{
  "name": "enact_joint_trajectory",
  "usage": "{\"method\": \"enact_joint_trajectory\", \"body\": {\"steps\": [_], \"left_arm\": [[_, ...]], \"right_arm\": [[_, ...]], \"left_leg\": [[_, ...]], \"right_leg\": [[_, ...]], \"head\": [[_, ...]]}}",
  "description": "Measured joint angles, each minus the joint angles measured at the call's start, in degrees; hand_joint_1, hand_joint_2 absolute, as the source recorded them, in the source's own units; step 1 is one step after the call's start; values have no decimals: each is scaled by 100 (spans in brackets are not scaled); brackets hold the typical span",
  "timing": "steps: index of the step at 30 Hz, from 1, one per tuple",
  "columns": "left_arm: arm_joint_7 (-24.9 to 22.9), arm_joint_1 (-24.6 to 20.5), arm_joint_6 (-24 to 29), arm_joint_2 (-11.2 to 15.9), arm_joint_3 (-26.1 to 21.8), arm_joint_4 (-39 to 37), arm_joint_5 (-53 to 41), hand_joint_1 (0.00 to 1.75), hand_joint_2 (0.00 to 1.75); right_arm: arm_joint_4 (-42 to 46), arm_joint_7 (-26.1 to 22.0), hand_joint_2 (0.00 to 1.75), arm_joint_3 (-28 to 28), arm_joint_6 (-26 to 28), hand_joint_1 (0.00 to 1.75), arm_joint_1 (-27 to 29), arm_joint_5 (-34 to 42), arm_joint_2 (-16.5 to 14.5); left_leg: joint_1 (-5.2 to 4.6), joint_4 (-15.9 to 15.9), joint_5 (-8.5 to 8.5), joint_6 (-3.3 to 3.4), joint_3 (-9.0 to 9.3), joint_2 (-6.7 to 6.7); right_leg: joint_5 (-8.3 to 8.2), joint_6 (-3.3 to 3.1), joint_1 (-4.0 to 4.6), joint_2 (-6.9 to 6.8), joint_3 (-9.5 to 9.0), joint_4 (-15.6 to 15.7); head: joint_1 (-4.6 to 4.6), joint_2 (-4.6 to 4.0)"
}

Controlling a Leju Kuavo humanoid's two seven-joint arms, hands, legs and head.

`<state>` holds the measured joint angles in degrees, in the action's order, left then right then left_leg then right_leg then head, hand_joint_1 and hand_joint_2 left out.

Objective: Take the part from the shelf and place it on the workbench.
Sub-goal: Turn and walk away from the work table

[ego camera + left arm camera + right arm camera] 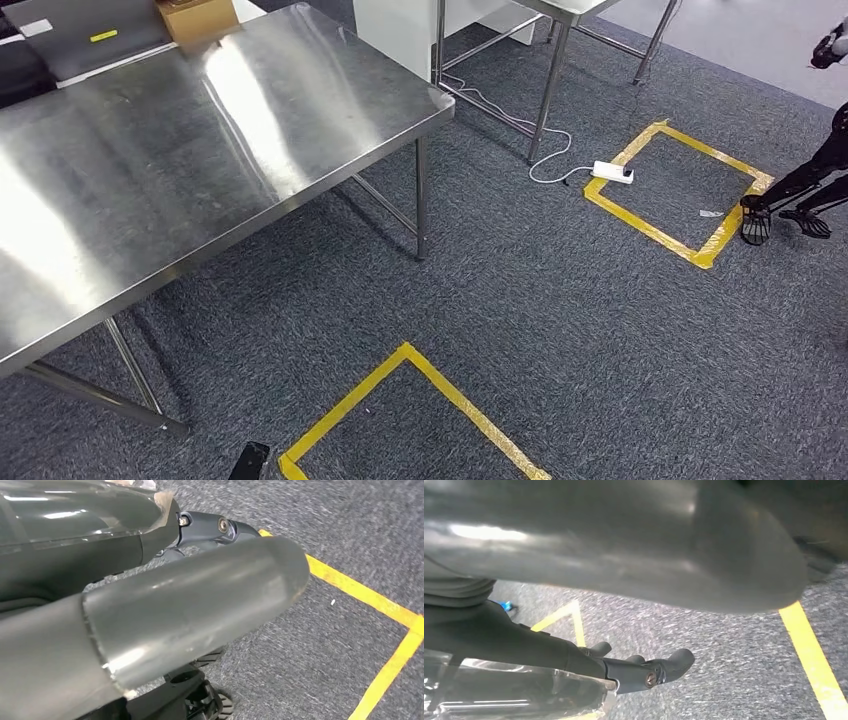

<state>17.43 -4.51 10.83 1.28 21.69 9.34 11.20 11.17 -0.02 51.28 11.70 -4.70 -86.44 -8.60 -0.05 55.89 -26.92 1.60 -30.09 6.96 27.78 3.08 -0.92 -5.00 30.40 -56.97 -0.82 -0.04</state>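
Steel workbench [200, 140], smooth and glossy, stands on grey carpet [560, 330].

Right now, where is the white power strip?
In the head view, the white power strip lies on the grey carpet to the right, on the left corner of a yellow tape square, beyond the steel table.

Bright overhead glare on steel table [200, 130], wrist views blurred close up

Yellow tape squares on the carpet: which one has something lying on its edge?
The farther yellow tape square, beyond the steel table: a white power strip lies on its corner.
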Motion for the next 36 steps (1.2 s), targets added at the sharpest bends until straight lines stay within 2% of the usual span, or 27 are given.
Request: {"method": "enact_joint_trajectory", "body": {"steps": [2, 3, 5, 6, 7, 8, 9, 10, 11, 12, 13, 15, 16, 18, 19, 20, 22, 24, 25, 26, 27, 28, 30, 31, 33, 34, 36], "left_arm": [[2, -3, 3, 1, -1, 1, 9, 0, 0], [3, -8, 3, 2, -1, 3, 13, 0, 0], [9, 2, 2, 0, -1, 6, 16, 0, 0], [10, 21, 1, 0, 0, 5, 18, 0, 0], [12, 45, 0, -3, 1, 3, 19, 0, 0], [12, 67, -1, -4, 1, 2, 21, 0, 0], [12, 79, -1, -4, 1, 0, 21, 0, 0], [12, 84, -1, -4, 0, -1, 21, 0, 0], [12, 85, -1, -4, -1, -1, 21, 0, 0], [12, 84, -1, -3, -1, -1, 22, 0, 0], [12, 85, -1, -1, -1, -3, 25, 0, 0], [12, 88, -1, 4, -1, -6, 32, 0, 0], [12, 89, -1, 6, -1, -8, 38, 0, 0], [13, 84, 2, 4, -1, -7, 47, 0, 0], [14, 81, 4, 1, -1, -6, 50, 0, 0], [15, 79, 5, -2, -2, -5, 51, 0, 0], [18, 84, 8, 0, -4, -6, 55, 0, 0], [19, 89, 9, 4, -5, -7, 56, 0, 0], [19, 88, 9, 3, -5, -7, 55, 0, 0], [19, 85, 9, -1, -5, -7, 55, 0, 0], [19, 81, 9, -5, -5, -6, 53, 0, 0], [19, 75, 10, -8, -5, -5, 51, 0, 0], [19, 63, 11, -8, -5, -5, 46, 0, 0], [18, 58, 12, -5, -5, -5, 45, 0, 0], [17, 44, 14, -4, -5, -3, 45, 0, 0], [16, 36, 15, -2, -5, -2, 45, 0, 0], [16, 31, 16, -2, -3, 1, 45, 0, 0]], "right_arm": [[0, 0, 0, 1, -16, 0, 7, -6, -1], [1, 2, 0, 2, -22, 0, 22, -9, 1], [2, 5, 0, 4, -29, 0, 35, -17, 8], [2, 7, 0, 5, -31, 0, 31, -22, 9], [2, 7, 0, 6, -33, 0, 24, -27, 9], [2, 6, 0, 6, -34, 0, 20, -30, 8], [1, 6, 0, 6, -35, 0, 26, -32, 8], [1, 6, 0, 7, -36, 0, 35, -33, 9], [1, 6, 0, 7, -37, 0, 43, -34, 10], [0, 6, 0, 8, -38, 0, 47, -36, 11], [0, 6, 0, 8, -42, 0, 45, -39, 6], [0, 6, 0, 8, -51, 0, 30, -47, -2], [0, 6, 0, 8, -55, 0, 27, -50, -5], [0, 6, 0, 8, -57, 0, 36, -55, -3], [0, 6, 0, 8, -57, 0, 41, -56, -1], [0, 5, 0, 8, -57, 0, 41, -57, 2], [0, 1, 0, 8, -57, 0, 28, -62, 6], [0, -3, 0, 8, -57, 0, 24, -70, 7], [0, -3, 0, 8, -57, 0, 29, -73, 8], [0, -3, 0, 8, -57, 0, 36, -74, 9], [0, -3, 0, 8, -57, 0, 40, -74, 13], [0, -3, 0, 8, -57, 0, 37, -74, 16], [0, -3, 0, 8, -57, 0, 15, -74, 21], [0, -4, 0, 8, -56, 0, 11, -74, 22], [0, -5, 0, 8, -56, 0, 20, -71, 29], [1, -5, 0, 8, -55, 0, 31, -68, 32], [1, -5, 0, 8, -55, 0, 29, -61, 33]], "left_leg": [[0, 34, -13, -51, -8, 127], [21, 68, -53, -85, -13, 73], [65, 375, -310, -144, -129, -254], [78, 701, -519, -162, -266, -466], [81, 1098, -729, -162, -438, -591], [81, 1472, -883, -159, -606, -652], [82, 1712, -939, -153, -716, -680], [82, 1750, -880, -141, -733, -695], [83, 1561, -715, -123, -642, -716], [87, 1197, -489, -100, -465, -791], [92, 803, -292, -73, -276, -947], [103, 247, -110, -42, -23, -1199], [97, 164, -114, -35, 2, -1239], [86, 107, -95, 2, 1, -1108], [87, 73, -69, 34, 5, -1035], [92, 37, -44, 72, 11, -950], [81, 6, -24, 115, 8, -768], [64, 9, -23, 124, -12, -580], [60, 10, -23, 123, -18, -491], [59, 12, -24, 119, -19, -408], [59, 15, -27, 112, -15, -330], [53, 22, -34, 96, -9, -262], [19, 53, -60, 39, -6, -149], [3, 66, -68, 9, -5, -94], [12, 81, -83, -43, -2, -8], [32, 119, -126, -70, -9, -54], [72, 485, -401, -120, -153, -339]], "right_leg": [[-30, -73, 5, 105, 18, 41], [-44, -109, -8, 174, 29, 47], [-84, -209, -41, 307, 33, 60], [-103, -246, -45, 376, 39, 61], [-117, -277, -34, 449, 53, 60], [-128, -295, -22, 530, 63, 59], [-134, -305, -12, 613, 68, 57], [-141, -312, -4, 695, 66, 56], [-145, -314, 0, 776, 58, 54], [-149, -312, 0, 859, 49, 53], [-153, -303, 4, 931, 44, 48], [-175, -264, 23, 1067, 86, 26], [-196, -230, 24, 1131, 127, 20], [-231, -156, 20, 1215, 226, 5], [-211, -138, 22, 1138, 284, -50], [-129, -140, 30, 994, 386, -208], [178, -173, 32, 673, 718, -852], [442, -170, 19, 577, 1037, -1542], [457, -139, 10, 560, 1052, -1635], [396, -98, 4, 536, 952, -1513], [276, -53, -1, 479, 735, -1179], [153, -23, -3, 340, 465, -740], [-2, -43, 28, 124, 98, -111], [-25, -80, 46, 86, 46, 2], [-61, -154, 44, 226, 76, 22], [-74, -181, 32, 285, 79, 30], [-108, -262, 0, 403, 64, 45]], "head": [[-35, 0], [-50, 0], [-60, 0], [-66, 0], [-69, 0], [-70, 0], [-70, 0], [-70, 0], [-71, 0], [-72, 0], [-71, 0], [-68, 0], [-66, 0], [-66, 0], [-62, 0], [-50, 0], [-22, 0], [-7, 0], [-6, 0], [-4, 0], [-4, 0], [-3, 0], [-11, 0], [-19, 0], [-34, 0], [-35, 0], [-47, 0]]}}
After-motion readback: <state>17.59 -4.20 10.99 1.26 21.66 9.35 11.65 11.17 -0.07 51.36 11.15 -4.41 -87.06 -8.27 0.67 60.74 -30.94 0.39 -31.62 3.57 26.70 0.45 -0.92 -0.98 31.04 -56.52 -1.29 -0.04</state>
